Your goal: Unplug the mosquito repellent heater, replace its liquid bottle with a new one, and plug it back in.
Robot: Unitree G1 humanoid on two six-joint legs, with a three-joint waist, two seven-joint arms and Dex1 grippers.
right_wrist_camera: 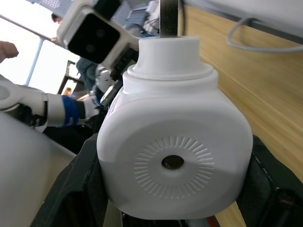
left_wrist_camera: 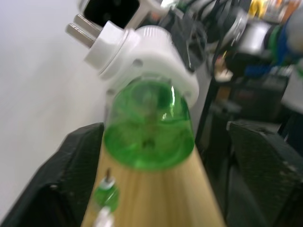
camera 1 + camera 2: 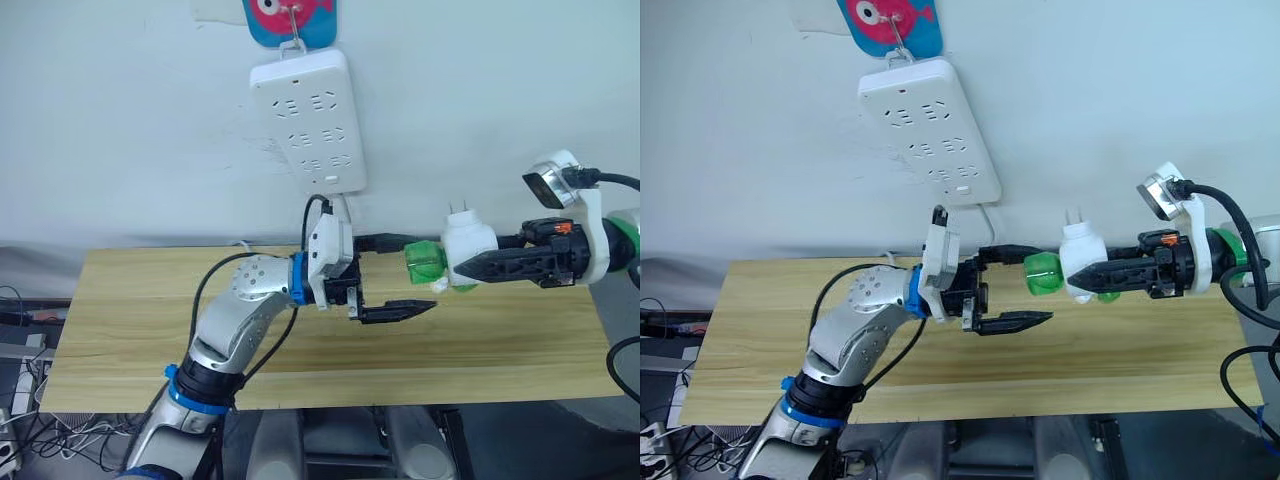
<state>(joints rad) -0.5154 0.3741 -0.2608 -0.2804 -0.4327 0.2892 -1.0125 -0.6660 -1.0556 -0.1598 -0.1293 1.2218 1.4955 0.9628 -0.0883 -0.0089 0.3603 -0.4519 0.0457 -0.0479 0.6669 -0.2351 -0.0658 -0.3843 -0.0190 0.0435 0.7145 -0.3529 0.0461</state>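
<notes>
The mosquito repellent heater point(image 3: 470, 240) is a white rounded unit held in the air above the wooden table point(image 3: 150, 320), its plug prongs pointing up. My right gripper point(image 3: 463, 268) is shut on its sides, with the black fingers point(image 1: 71, 189) flanking its holed face point(image 1: 173, 151). A green liquid bottle point(image 3: 424, 262) sticks out of the heater toward my left arm. My left gripper point(image 3: 420, 274) is open around that bottle, and its fingers point(image 2: 71, 179) stand on either side of the green bottle point(image 2: 149, 130) without touching it.
A white multi-socket power strip point(image 3: 308, 120) hangs on the wall above the table, with its sockets free. A small green item point(image 2: 106, 196) lies on the table below the held bottle. The table's left half is bare wood.
</notes>
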